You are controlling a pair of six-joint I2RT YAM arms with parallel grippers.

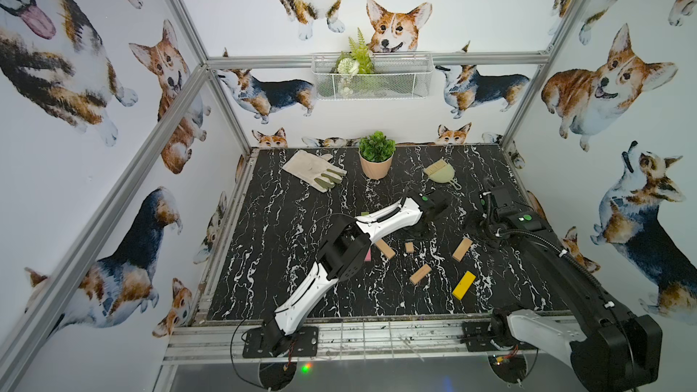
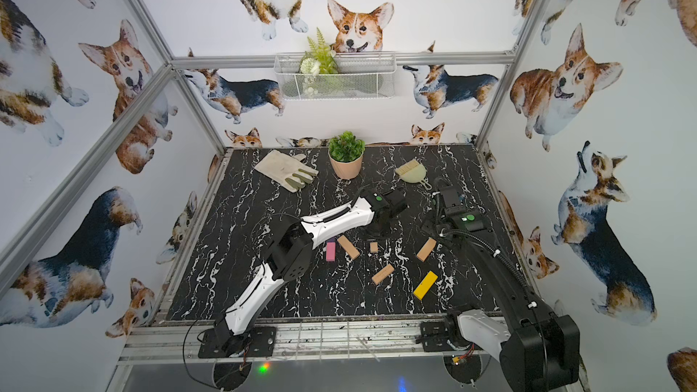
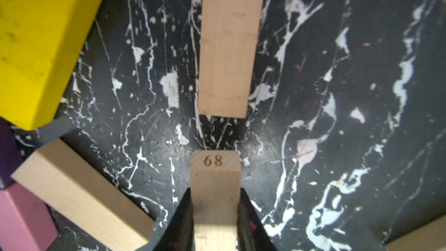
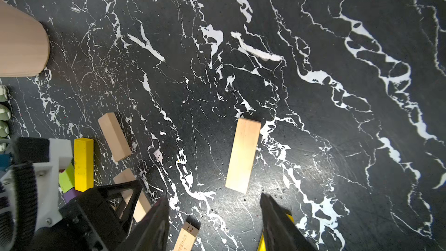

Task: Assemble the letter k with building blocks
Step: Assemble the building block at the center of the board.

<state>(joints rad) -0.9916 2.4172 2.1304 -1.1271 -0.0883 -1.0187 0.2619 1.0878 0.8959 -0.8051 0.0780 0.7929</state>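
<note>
The left jaws were clamped on the tan block stamped 68 [image 3: 214, 165], held low at the desk [image 3: 337, 117] end-on to a second tan block [image 3: 229, 44] just ahead, seemingly to lengthen the K's upright, while the right jaws stood apart and empty over a loose tan block [image 4: 243, 155], probably their next pick.

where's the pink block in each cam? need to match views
In a top view: pink block, a sliver showing at the edge of the left arm.
In a top view: fully shown, just beside the arm's elbow.
Left wrist: cropped at a frame corner.
Right wrist: not in it.
Shared landmark: the tan block lying beside it.
</note>
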